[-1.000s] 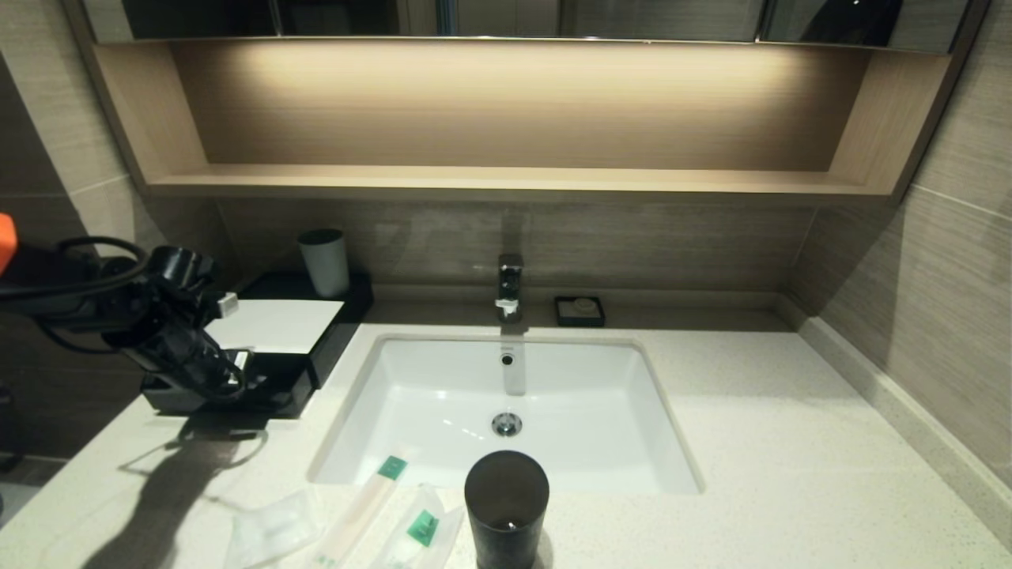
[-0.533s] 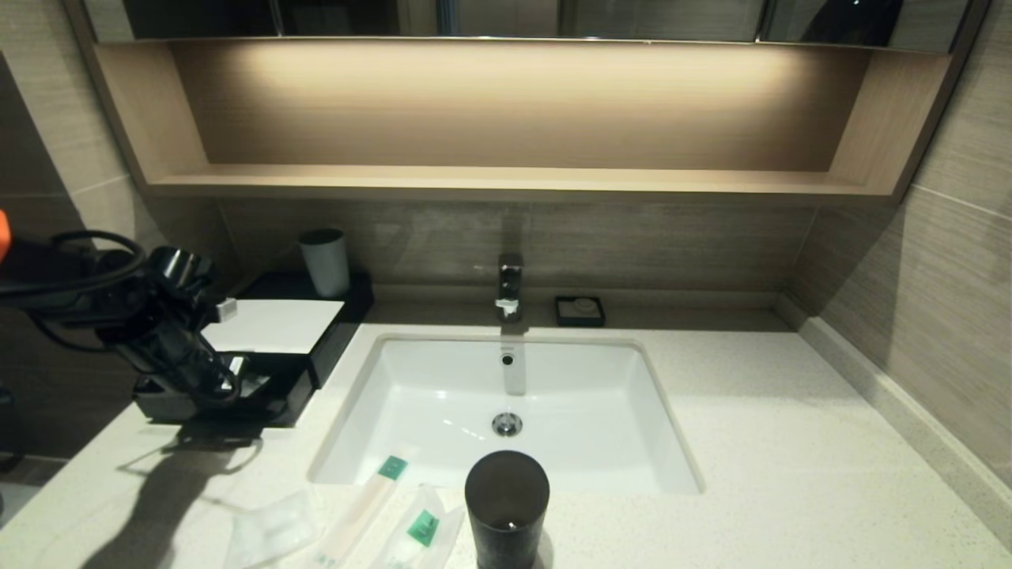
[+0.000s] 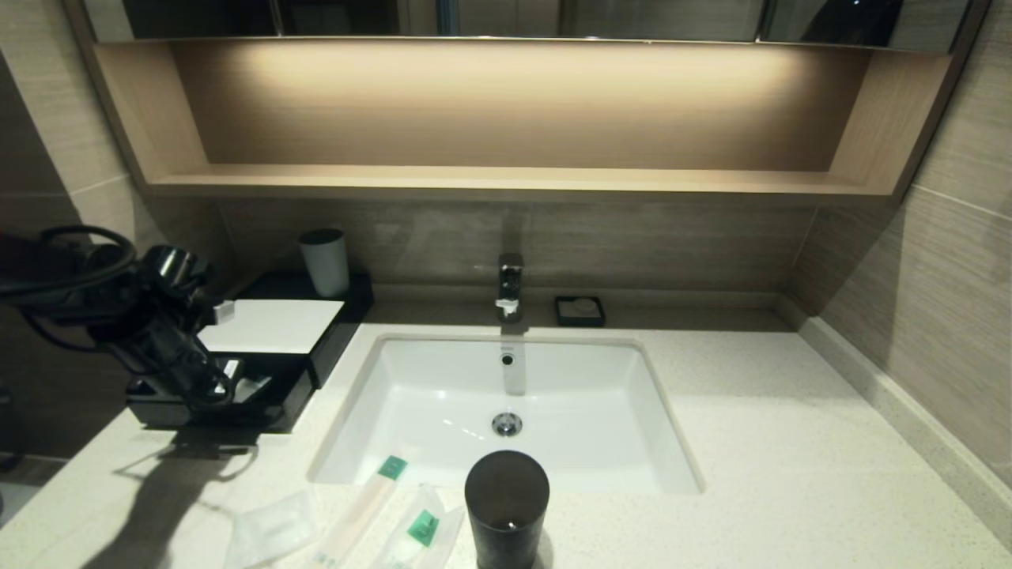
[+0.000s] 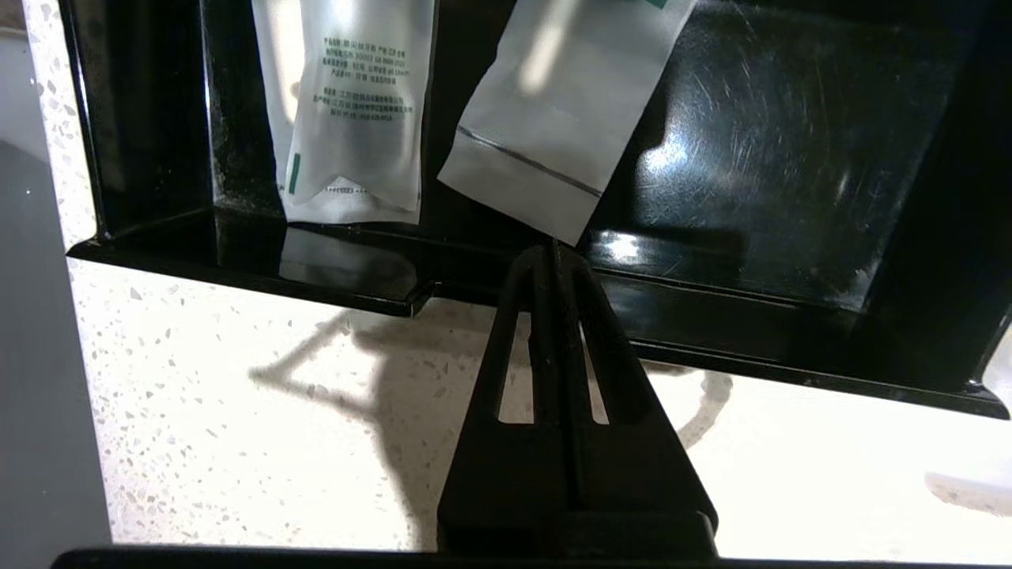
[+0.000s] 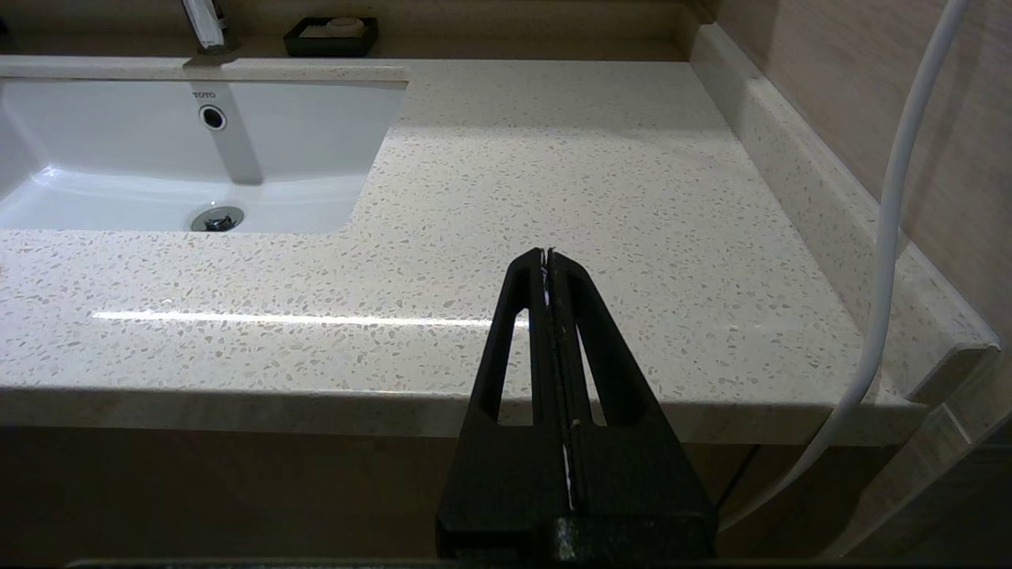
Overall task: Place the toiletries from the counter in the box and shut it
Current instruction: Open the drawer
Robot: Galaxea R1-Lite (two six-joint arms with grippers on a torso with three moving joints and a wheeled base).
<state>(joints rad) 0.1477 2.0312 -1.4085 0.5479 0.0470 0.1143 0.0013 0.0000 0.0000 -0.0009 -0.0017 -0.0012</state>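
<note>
Partly hiding the box's (image 3: pixel 273 325) pull-out tray (image 4: pixel 791 348), left pincer (image 4: pixel 553 257) clenched empty, packets (image 4: pixel 352 111) cropped, right pincer (image 5: pixel 547 257) clenched.

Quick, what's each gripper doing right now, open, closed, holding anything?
Left gripper: closed, holding nothing, at the front edge of the box's pulled-out tray.
Right gripper: closed, empty, parked off the counter's front edge.

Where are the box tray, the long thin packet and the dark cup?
Box tray (image 3: pixel 269 411), head view, front wall.
Long thin packet (image 3: pixel 365 506), head view, middle of its length.
Dark cup (image 3: pixel 506 514), head view, side wall.
</note>
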